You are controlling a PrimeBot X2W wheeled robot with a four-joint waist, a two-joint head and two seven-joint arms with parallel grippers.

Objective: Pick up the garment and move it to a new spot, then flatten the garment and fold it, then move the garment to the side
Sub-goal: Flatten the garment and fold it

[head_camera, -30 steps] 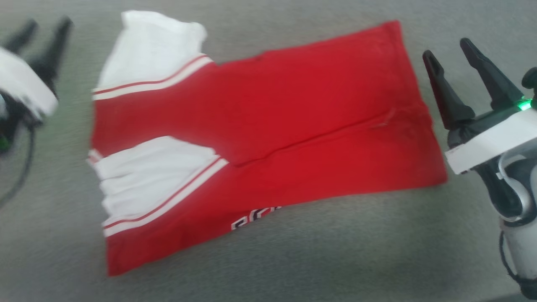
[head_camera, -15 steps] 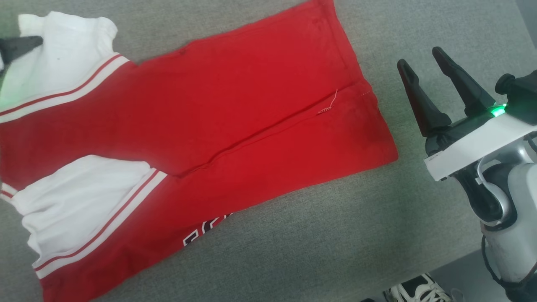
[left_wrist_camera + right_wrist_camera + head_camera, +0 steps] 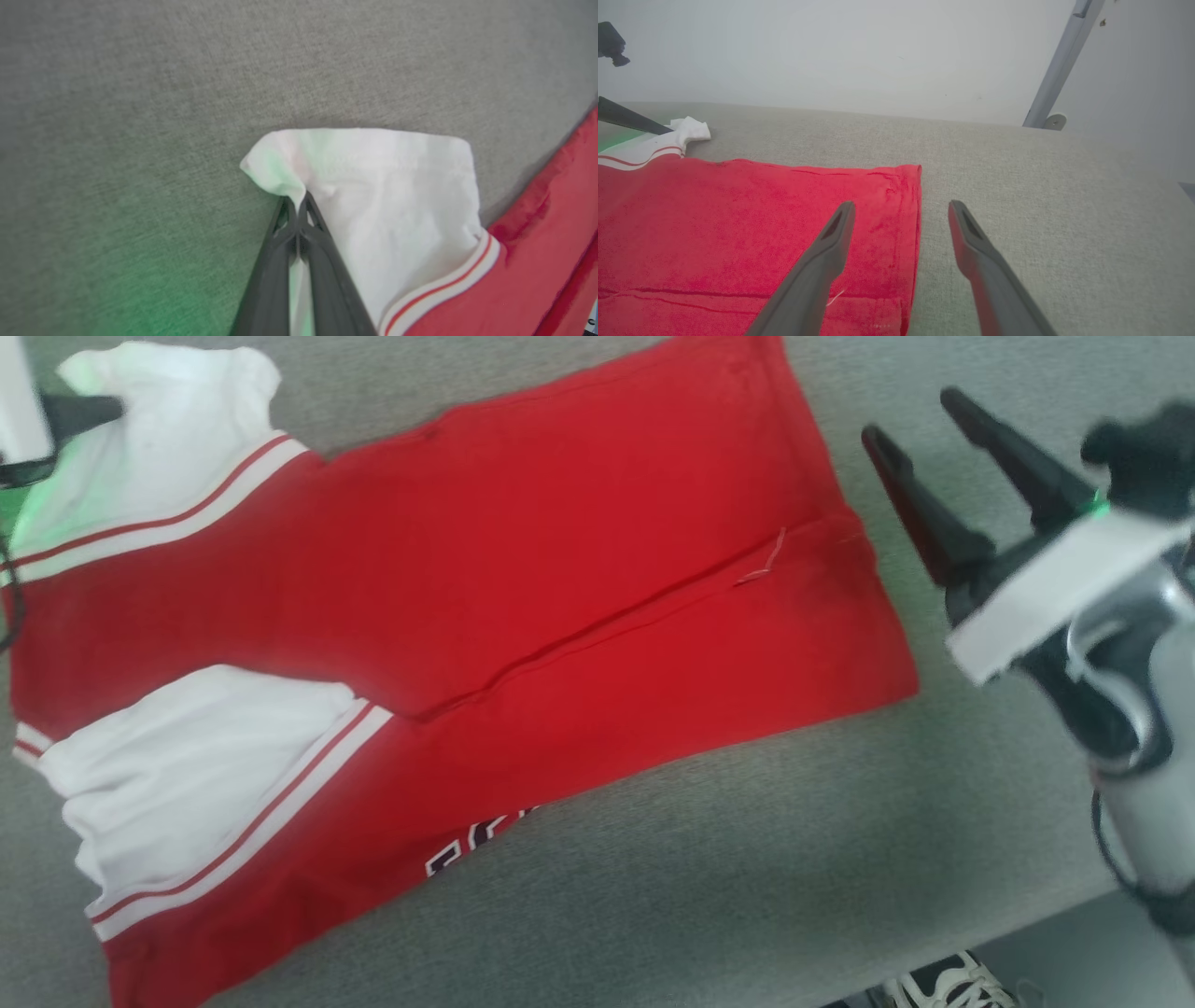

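The garment (image 3: 523, 579), a red shirt with white sleeves, lies spread on the grey surface (image 3: 747, 859). Part of a black number shows at its near edge. At the far left corner my left gripper (image 3: 107, 409) is shut on the white sleeve. In the left wrist view its fingers (image 3: 285, 261) pinch a raised fold of that sleeve (image 3: 387, 196). My right gripper (image 3: 913, 415) hovers open just off the bottom hem end. In the right wrist view, the right gripper (image 3: 901, 205) straddles the garment's (image 3: 738, 224) hem edge, above it.
The grey surface ends at a front edge at the lower right, where a shoe (image 3: 943, 985) shows on the floor. A pale wall and a slanted metal post (image 3: 1057, 70) stand beyond the far edge.
The head camera has shifted. My left gripper came onto the white sleeve corner and shut on it. The right gripper stays open beside the bottom hem.
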